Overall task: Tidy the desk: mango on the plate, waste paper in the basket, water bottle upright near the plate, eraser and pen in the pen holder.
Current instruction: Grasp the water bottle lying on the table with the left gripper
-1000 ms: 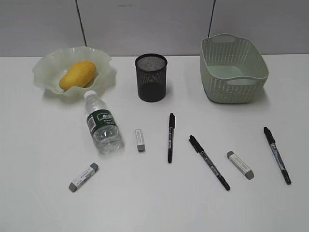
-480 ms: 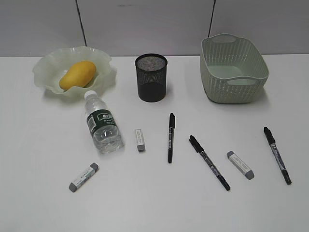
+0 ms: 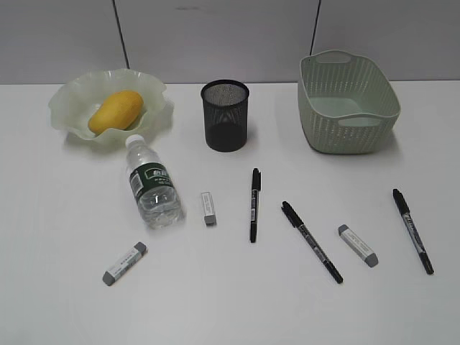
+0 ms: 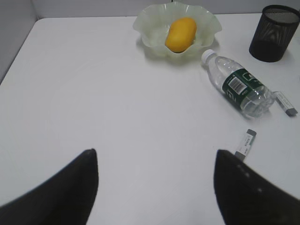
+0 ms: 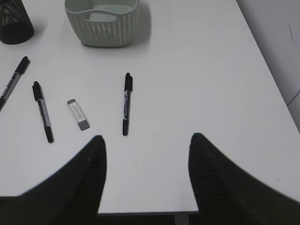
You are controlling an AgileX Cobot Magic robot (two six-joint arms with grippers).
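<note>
Nothing moved on white desk (image 3: 65,302), grey panel wall (image 3: 215,36) behind

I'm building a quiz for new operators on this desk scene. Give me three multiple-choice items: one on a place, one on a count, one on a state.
1. Where is the mango?
A. in the basket
B. in the plate
C. on the bare desk

2. How many pens lie on the desk?
A. one
B. three
C. five

3. How is the water bottle?
A. lying on its side
B. standing upright
C. inside the pen holder

Answers:
1. B, the fruit sits inside the wavy-rimmed plate.
2. B, three black pens show in the exterior view, two of them between the erasers.
3. A, it lies flat with its white cap towards the plate, apart from the pen holder.
</note>
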